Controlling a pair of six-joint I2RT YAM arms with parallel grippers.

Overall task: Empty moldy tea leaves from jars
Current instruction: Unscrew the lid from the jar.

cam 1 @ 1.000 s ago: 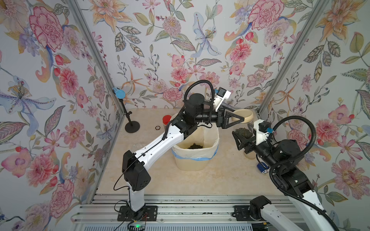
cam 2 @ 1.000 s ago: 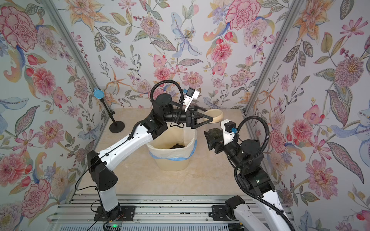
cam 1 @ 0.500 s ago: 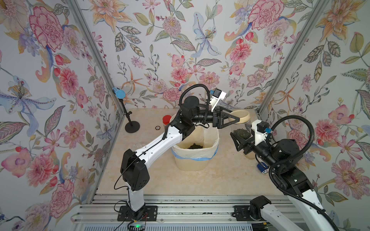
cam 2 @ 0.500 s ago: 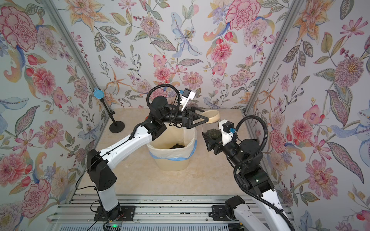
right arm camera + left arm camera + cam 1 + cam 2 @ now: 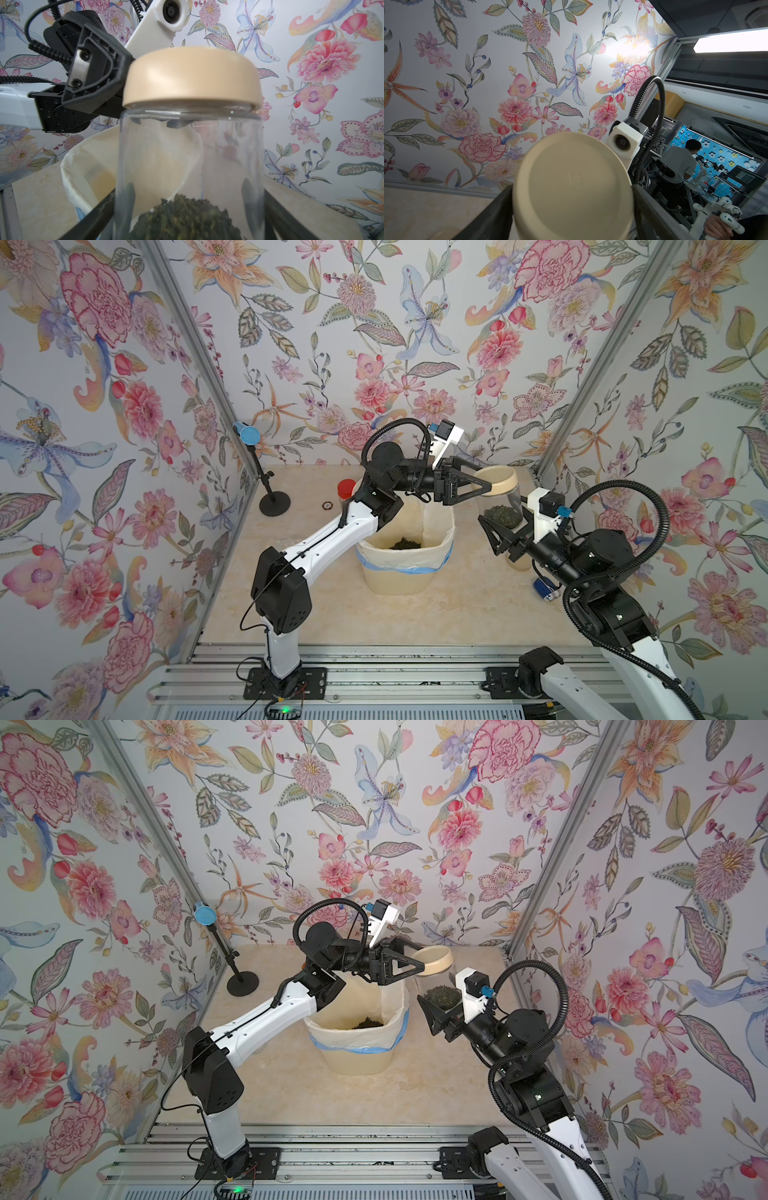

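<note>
We see the left gripper (image 5: 484,480) clamped on the flat round beige lid (image 5: 191,76), one jaw on each side of its rim. The lid is at the mouth of the squat clear jar (image 5: 187,149); we cannot tell if they touch. The right gripper (image 5: 503,519) is clamped around this jar's body, at 3 o'clock of the cream bin with white liner (image 5: 405,580). Dark crumbly tea leaves (image 5: 182,216) lie heaped in the jar bottom.

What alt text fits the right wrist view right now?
A clear glass jar with a heap of dark tea leaves stands gripped in the right tool, filling the frame. The left tool clamps its flat round beige lid from the side; a cream bin with a white liner sits behind.
</note>
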